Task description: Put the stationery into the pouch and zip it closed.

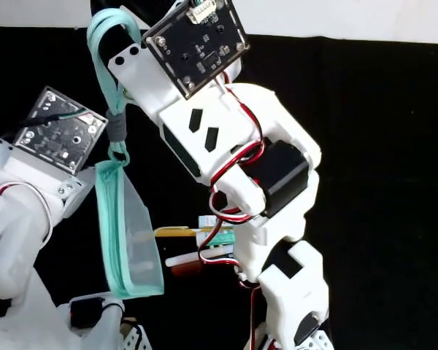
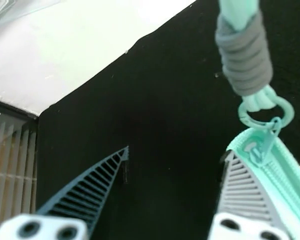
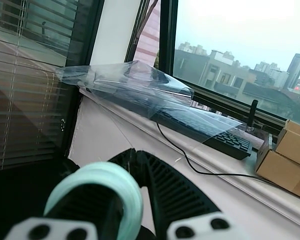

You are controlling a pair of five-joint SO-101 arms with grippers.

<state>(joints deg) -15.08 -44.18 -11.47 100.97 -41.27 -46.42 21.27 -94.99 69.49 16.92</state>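
A mint-green translucent pouch [image 1: 131, 240] hangs in the air from its teal wrist strap [image 1: 102, 51]. My right gripper [image 1: 125, 45] is up high, shut on the strap's loop [image 3: 97, 187], which wraps over one finger. Next to the hanging pouch is my left gripper [image 2: 177, 150], open, with one finger [image 2: 242, 192] against the pouch's zipper end [image 2: 285, 180]. The zipper pull [image 2: 262, 146] hangs under a ring [image 2: 266, 111] and the strap's grey binding [image 2: 245, 55]. Stationery lies on the black table behind the pouch: a yellow pen [image 1: 177, 232], a white piece [image 1: 182, 259] and a green piece [image 1: 220, 238], partly hidden by the right arm.
A black cloth [image 1: 379, 182] covers the table, with open room on the right side. The right arm's body [image 1: 277, 219] stands over the middle. A white sill [image 2: 65, 55] runs along the table's far edge.
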